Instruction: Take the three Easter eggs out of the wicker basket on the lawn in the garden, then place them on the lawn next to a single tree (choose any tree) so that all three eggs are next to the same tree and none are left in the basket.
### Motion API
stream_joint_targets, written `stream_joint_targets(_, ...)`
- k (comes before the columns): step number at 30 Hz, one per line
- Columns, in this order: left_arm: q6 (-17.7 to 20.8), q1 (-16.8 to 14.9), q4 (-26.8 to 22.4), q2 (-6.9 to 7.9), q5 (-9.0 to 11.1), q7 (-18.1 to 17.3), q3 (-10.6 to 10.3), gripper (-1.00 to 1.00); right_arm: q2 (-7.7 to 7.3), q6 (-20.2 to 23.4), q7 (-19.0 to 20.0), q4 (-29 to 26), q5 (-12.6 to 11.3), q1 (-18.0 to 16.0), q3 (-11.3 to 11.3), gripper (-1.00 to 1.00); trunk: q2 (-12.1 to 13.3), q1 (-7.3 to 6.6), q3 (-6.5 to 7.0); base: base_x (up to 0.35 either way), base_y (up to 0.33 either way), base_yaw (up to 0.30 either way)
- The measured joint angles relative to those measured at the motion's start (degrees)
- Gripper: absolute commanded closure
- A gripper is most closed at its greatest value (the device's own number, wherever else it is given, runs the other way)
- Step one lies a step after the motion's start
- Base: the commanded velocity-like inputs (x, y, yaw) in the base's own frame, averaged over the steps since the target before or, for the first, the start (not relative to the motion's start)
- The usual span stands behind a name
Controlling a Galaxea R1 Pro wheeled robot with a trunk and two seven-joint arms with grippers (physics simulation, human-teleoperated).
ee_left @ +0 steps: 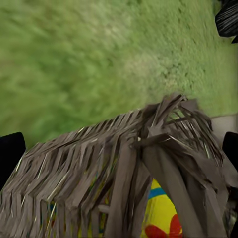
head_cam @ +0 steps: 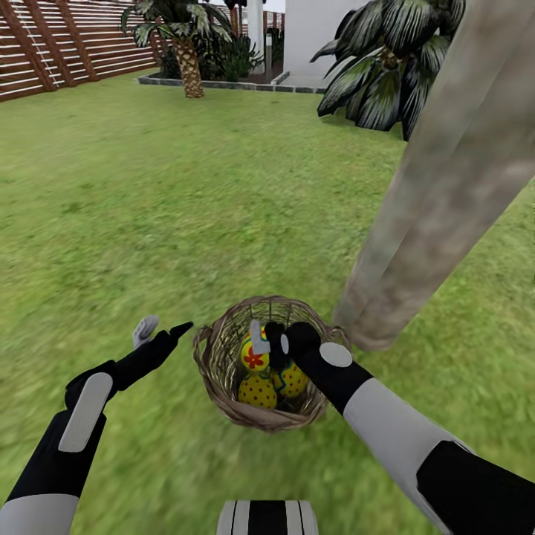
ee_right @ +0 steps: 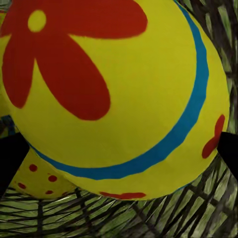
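Note:
The wicker basket stands on the lawn just in front of me, at the foot of the thick leaning tree trunk. Inside lie three Easter eggs: a flower-marked egg, a red-dotted egg and a third egg. My right gripper reaches down into the basket, open, with its fingers on either side of the flower-marked egg; contact cannot be judged. My left gripper hovers open and holds nothing just outside the basket's left wall, and an egg shows through the weave.
The trunk rises close on the right of the basket. Open grass stretches ahead and to the left. A slatted fence, a scaly palm, a dark leafy plant and the white house stand far back.

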Motion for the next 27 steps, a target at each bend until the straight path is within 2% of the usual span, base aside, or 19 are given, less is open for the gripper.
stream_joint_targets(1,0.05,-0.02,-0.06,0.07,-0.05,0.03,0.00,-1.00,0.02,0.01,0.03,-0.04,0.02,0.00,-2.25,1.00,0.01,-0.03,0.22,0.000,0.000,0.000)
stream_joint_targets(3,0.07,-0.04,-0.11,0.23,-0.07,0.04,0.07,-1.00,0.04,0.02,0.10,-0.30,-0.01,0.00,-4.35,1.00,0.04,-0.08,0.67,0.000,0.000,0.000)
stream_joint_targets(6,0.08,0.00,-0.12,1.43,0.08,-0.03,0.09,-1.00,0.12,0.05,0.16,-1.05,-0.07,0.00,-5.18,1.00,0.08,-0.16,1.33,0.000,0.000,0.000)
stream_joint_targets(9,0.08,-0.02,-0.12,1.58,0.08,-0.02,0.18,-1.00,0.24,0.12,0.33,-4.72,-0.12,0.07,-6.84,1.00,0.12,-0.23,2.00,0.000,0.000,0.000)
stream_joint_targets(11,0.08,-0.02,-0.12,1.66,0.04,0.00,0.91,-1.00,0.24,0.18,2.39,-6.65,-0.17,0.61,-7.32,1.00,0.15,-0.28,2.44,0.000,0.000,0.000)
stream_joint_targets(13,0.29,-0.02,-0.11,1.68,0.09,-0.03,2.23,-1.00,0.35,0.33,6.81,-9.31,-0.12,1.29,-11.01,1.00,0.17,-0.34,2.88,0.000,0.000,0.000)
stream_joint_targets(14,0.32,0.00,-0.08,1.68,0.09,-0.03,2.43,-1.00,0.27,2.15,9.13,-10.58,-0.09,1.73,-12.94,1.00,0.19,-0.36,3.10,0.000,0.000,0.000)
stream_joint_targets(15,0.33,0.02,-0.06,1.68,0.10,-0.02,2.53,-1.00,0.16,5.77,12.01,-11.96,-0.08,2.08,-14.59,1.00,0.20,-0.39,3.33,0.000,0.000,0.000)
stream_joint_targets(16,0.34,0.03,-0.05,1.68,0.10,-0.01,2.59,-1.00,0.03,10.52,16.65,-14.32,-0.09,2.33,-15.76,1.00,0.21,-0.42,3.55,0.000,0.000,0.000)
stream_joint_targets(18,0.34,0.01,-0.04,1.68,0.10,-0.02,2.63,-1.00,-0.13,14.69,24.15,-19.03,-0.15,3.21,-16.44,1.00,0.24,-0.47,3.99,0.000,0.000,0.000)
stream_joint_targets(19,0.35,-0.01,0.01,1.68,0.10,0.00,2.63,-1.00,-0.34,17.27,29.64,-22.97,-0.19,4.59,-17.73,1.00,0.25,-0.49,4.21,0.000,0.000,0.000)
stream_joint_targets(20,0.35,-0.02,0.03,1.68,0.10,0.01,2.64,-1.00,-0.43,19.35,32.46,-25.25,-0.20,5.06,-19.47,1.00,0.27,-0.52,4.44,0.000,0.000,0.000)
stream_joint_targets(21,0.34,-0.01,0.04,1.69,0.09,-0.01,2.64,-1.00,-0.48,22.26,35.82,-27.27,-0.26,5.34,-22.27,1.00,0.28,-0.54,4.66,0.000,0.000,0.000)
stream_joint_targets(23,0.34,0.00,0.04,1.69,0.03,0.04,2.64,-1.00,-0.38,25.03,41.14,-28.54,-0.49,6.56,-27.05,1.00,0.31,-0.59,5.10,0.000,0.000,0.000)
stream_joint_targets(24,0.34,-0.02,0.04,1.69,0.02,0.05,2.64,-1.00,-0.17,25.56,42.79,-28.78,-1.09,7.79,-30.22,1.00,0.32,-0.62,5.32,0.000,0.000,0.000)
stream_joint_targets(25,0.34,0.00,0.04,1.69,0.02,0.05,2.64,-1.00,-0.03,25.99,43.12,-28.87,-3.38,8.45,-34.61,1.00,0.34,-0.64,5.54,0.000,0.000,0.000)
stream_joint_targets(26,0.34,0.00,0.04,1.69,0.02,0.06,2.64,-1.00,-0.09,26.33,43.14,-28.90,-7.06,8.69,-38.44,1.00,0.35,-0.67,5.76,0.000,0.000,0.000)
stream_joint_targets(27,0.34,-0.01,0.04,1.64,-0.02,0.06,2.64,-1.00,-0.39,27.25,43.08,-28.89,-13.44,8.96,-42.44,1.00,0.36,-0.70,5.99,0.000,0.000,0.000)
